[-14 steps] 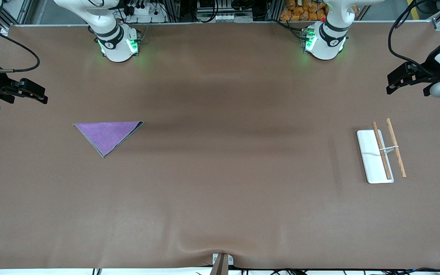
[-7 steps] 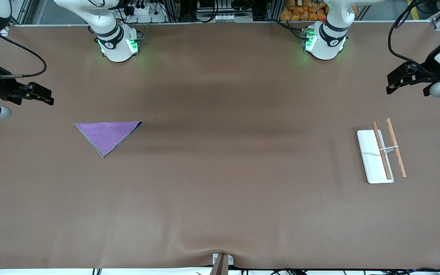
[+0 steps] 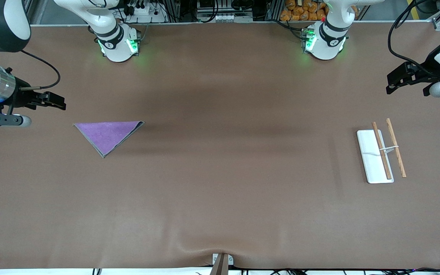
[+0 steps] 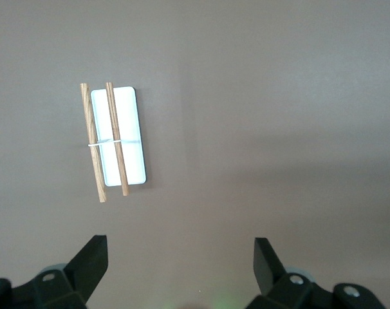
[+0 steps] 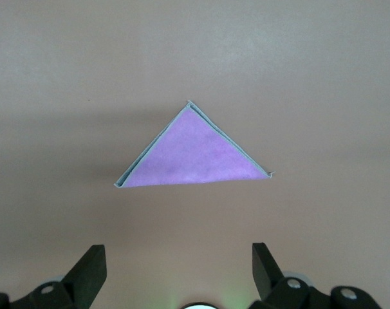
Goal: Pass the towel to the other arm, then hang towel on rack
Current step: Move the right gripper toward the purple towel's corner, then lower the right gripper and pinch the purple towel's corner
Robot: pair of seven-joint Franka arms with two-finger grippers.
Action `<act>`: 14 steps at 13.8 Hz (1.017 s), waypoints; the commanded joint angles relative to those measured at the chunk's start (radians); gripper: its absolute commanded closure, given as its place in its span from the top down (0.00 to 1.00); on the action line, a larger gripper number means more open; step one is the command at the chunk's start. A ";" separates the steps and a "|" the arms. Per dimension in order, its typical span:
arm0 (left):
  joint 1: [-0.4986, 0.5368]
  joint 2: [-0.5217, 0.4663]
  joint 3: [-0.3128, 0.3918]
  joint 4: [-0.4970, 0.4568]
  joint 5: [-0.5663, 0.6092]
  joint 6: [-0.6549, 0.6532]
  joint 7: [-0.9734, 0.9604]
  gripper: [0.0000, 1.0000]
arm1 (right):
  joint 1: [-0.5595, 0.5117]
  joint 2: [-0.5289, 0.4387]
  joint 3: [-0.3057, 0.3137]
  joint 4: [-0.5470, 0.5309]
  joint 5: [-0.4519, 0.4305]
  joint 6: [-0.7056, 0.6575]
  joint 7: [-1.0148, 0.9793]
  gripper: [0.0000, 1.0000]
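The purple triangular towel (image 3: 107,134) lies flat on the brown table toward the right arm's end; it also shows in the right wrist view (image 5: 192,158). My right gripper (image 3: 60,104) is open and empty in the air beside the towel, at the table's end; its jaws stand wide apart in the right wrist view (image 5: 179,261). The rack (image 3: 380,152), a white base with two wooden rods, stands toward the left arm's end and shows in the left wrist view (image 4: 114,141). My left gripper (image 3: 392,83) (image 4: 179,257) waits open and empty in the air near the rack.
The two arm bases (image 3: 117,46) (image 3: 325,42) stand along the table's edge farthest from the front camera. A small bracket (image 3: 222,261) sits at the table's edge nearest the front camera. The brown table (image 3: 235,152) lies bare between towel and rack.
My right gripper has moved in from the table's end toward the towel, still open. The left arm, the towel and the rack have not moved.
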 commanded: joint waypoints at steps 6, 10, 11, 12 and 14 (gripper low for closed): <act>0.005 -0.014 -0.005 0.001 -0.011 -0.014 0.010 1.00 | -0.035 -0.052 0.006 -0.198 0.011 0.186 -0.008 1.00; 0.005 -0.013 -0.005 0.001 -0.012 -0.014 0.008 1.00 | -0.059 -0.050 0.006 -0.304 0.011 0.298 -0.015 1.00; 0.007 -0.011 -0.005 0.001 -0.014 -0.014 0.005 1.00 | -0.064 -0.050 0.006 -0.330 0.011 0.329 -0.021 1.00; 0.005 -0.010 -0.005 0.001 -0.014 -0.014 0.005 1.00 | -0.070 -0.049 0.004 -0.355 0.011 0.361 -0.031 1.00; 0.005 -0.008 -0.005 -0.001 -0.015 -0.014 0.005 1.00 | -0.073 -0.052 0.004 -0.416 0.008 0.428 -0.038 1.00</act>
